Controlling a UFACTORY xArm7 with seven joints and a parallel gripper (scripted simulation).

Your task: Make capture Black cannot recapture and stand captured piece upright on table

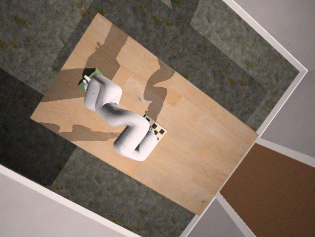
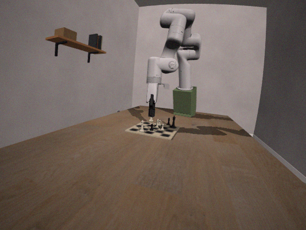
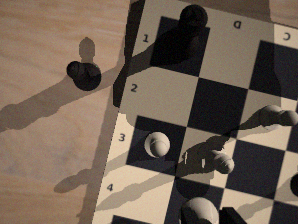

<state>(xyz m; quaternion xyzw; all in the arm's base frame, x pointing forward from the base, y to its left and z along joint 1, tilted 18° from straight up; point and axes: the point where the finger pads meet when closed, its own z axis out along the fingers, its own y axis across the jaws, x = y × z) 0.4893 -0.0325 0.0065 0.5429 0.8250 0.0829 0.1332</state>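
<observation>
Inspection finding: the gripper [image 2: 151,115] hangs vertically over the far-left part of the board [image 3: 131,90], its fingers clenched on the head of a white piece [image 3: 199,210] that shows at the 6 o'clock edge of the wrist view. The piece's long axis is upright, in line with the gripper. Whether its base is off the square cannot be told. A black piece [image 3: 85,76] stands upright on the table [image 3: 40,150], just off the board's numbered edge, level with ranks 1 and 2. It is judged to be the captured man, already set aside. From the grasped white piece it lies toward 10 o'clock in the wrist view, well apart. The remaining step is judged to be carrying the white piece to the vacated square. Which square that is cannot be read here. A white pawn [image 3: 157,144] on rank 3 stands near the held piece, toward 11 o'clock, and a dark piece [image 3: 193,17] occupies rank 1. Both must be passed without contact.
</observation>
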